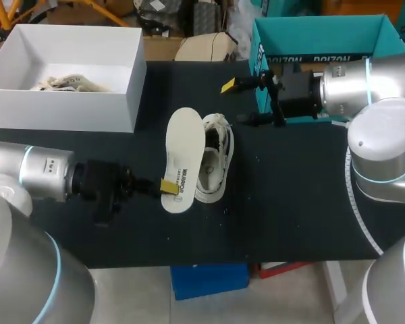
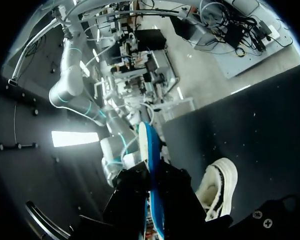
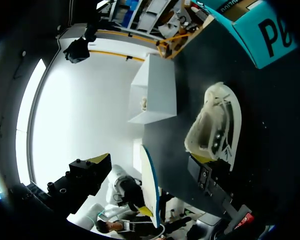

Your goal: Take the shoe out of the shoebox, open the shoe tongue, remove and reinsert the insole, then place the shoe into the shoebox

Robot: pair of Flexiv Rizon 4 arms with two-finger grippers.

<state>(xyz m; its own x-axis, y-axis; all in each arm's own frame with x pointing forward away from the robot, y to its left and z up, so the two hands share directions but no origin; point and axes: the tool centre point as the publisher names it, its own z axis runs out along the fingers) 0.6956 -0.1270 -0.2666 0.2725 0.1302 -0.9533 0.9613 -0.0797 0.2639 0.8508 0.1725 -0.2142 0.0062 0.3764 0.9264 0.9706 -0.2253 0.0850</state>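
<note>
The black table (image 1: pixel 290 202) carries everything. On it at ten o'clock from the centre stands the open white shoebox (image 1: pixel 67 111), with a second pale shoe (image 1: pixel 67 83) lying inside. At two o'clock is an open teal box (image 1: pixel 317 23).

My left arm (image 1: pixel 40 175) comes in at eight o'clock and reaches well above the table toward the middle. My right arm (image 1: pixel 364 88) comes in at three o'clock, in front of the teal box.

The white shoe (image 1: pixel 216 169) is out of the shoebox and sits near the table's centre, its opening up and its toe toward twelve o'clock. In the left wrist view the shoe (image 2: pixel 217 190) lies just beside that gripper's fingers, and its fleecy lining shows.

The insole (image 1: pixel 184 155) is out of the shoe. Its white face is up, and it runs along the shoe's nine o'clock side, overlapping that edge from above. I cannot tell whether the two touch. In the left wrist view the insole (image 2: pixel 149 165) is seen edge-on, blue underneath.

The left gripper (image 1: pixel 167 185) pinches the insole at its six o'clock end, a yellow tip on the top face.

The right gripper (image 1: pixel 237 102) hangs at one o'clock from the shoe. Its fingers are spread wide with nothing between them.
</note>
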